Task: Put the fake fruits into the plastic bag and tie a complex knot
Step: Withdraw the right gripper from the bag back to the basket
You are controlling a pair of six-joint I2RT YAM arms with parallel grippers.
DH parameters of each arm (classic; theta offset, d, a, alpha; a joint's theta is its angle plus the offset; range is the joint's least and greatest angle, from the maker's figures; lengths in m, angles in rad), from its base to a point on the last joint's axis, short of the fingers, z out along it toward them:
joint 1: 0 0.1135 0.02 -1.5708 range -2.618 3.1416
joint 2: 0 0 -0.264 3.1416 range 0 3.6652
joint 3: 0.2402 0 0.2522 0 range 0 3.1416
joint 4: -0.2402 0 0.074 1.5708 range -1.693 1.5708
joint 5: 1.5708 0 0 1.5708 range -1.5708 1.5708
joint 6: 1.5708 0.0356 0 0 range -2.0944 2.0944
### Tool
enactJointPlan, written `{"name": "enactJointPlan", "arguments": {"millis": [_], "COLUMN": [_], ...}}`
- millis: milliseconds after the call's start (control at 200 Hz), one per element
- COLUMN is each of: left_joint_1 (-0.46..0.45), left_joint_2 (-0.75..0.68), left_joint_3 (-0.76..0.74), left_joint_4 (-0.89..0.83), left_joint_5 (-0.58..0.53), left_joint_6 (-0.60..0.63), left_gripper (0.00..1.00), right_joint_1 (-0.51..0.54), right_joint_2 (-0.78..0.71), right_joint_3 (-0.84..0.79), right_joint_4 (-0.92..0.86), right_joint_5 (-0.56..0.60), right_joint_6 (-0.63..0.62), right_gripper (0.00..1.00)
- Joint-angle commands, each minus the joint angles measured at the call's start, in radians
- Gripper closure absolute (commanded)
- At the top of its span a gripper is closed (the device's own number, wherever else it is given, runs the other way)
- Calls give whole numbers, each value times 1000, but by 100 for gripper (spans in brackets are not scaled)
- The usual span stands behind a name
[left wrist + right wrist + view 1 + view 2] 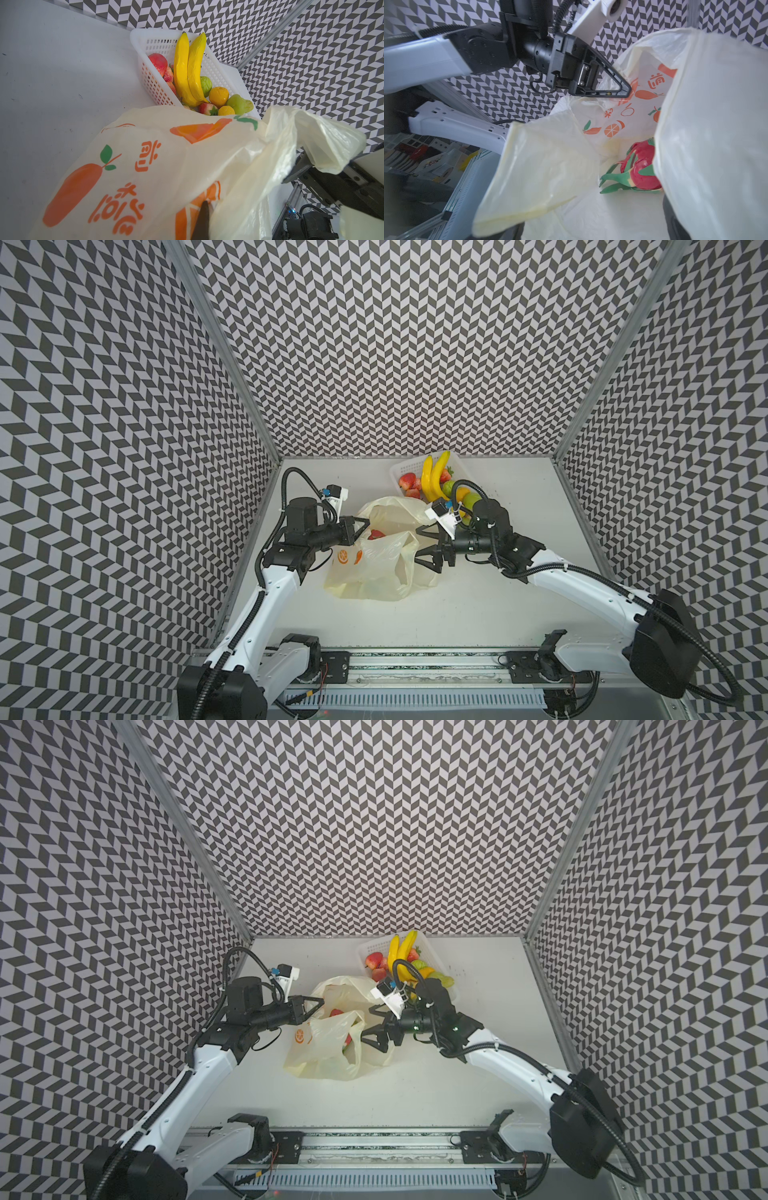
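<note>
The pale-yellow plastic bag (374,568) (328,1052) lies mid-table with its mouth spread. My left gripper (365,526) (321,1004) is shut on the bag's left rim; its dark finger (204,220) presses the film. My right gripper (422,546) (368,1024) stands open at the bag's right side, with loose handle flaps draped over its fingers. A pink-red dragon fruit (642,164) lies inside the bag (716,124). The other fake fruits, among them two bananas (434,477) (187,68), sit in the basket. No knot is in view.
A white perforated basket (409,467) (158,39) stands at the back right, just behind the right wrist. It holds strawberries, oranges and green fruits. Patterned walls close in the table on three sides. A rail runs along the front edge.
</note>
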State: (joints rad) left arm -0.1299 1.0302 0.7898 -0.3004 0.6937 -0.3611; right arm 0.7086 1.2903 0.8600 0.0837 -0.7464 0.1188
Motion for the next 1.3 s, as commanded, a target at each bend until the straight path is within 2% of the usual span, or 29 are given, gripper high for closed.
{"name": "enactJointPlan", "arguments": {"millis": [0,145,305,421,551,761,946,1077,1207,1297], "left_joint_1": [6,7,18,24,26,29,40,55,81,98], "left_joint_2": [4,2,2,1,1,1,4,3,-12,-20], "left_joint_3": [31,31,31,29,31,33,37,45,36,26], "left_joint_4": [15,14,14,17,11,-10,-36,-58,-65,-65], "left_joint_5": [9,-2,-2,2,8,42,44,42,45,56], "left_joint_6": [-9,-6,-5,-5,6,60,89,101,97,97], "left_gripper": [100,100,100,100,100,100,100,100,100,100], "right_joint_1": [26,41,41,41,29,-64,-245,-323,-326,-326], "right_joint_2": [6,4,-63,-75,-121,-236,-225,-164,-56,31], "right_joint_3": [-44,-85,-105,-95,-53,40,152,210,295,355], "right_joint_4": [31,-5,-100,-236,-377,-493,-607,-584,-585,-593], "right_joint_5": [-59,-50,-8,-15,50,96,168,246,471,579], "right_joint_6": [-6,-14,-30,-58,-84,-49,-65,-16,17,19], "right_gripper": [0,0,0,0,0,0,5,12,16,17]}}
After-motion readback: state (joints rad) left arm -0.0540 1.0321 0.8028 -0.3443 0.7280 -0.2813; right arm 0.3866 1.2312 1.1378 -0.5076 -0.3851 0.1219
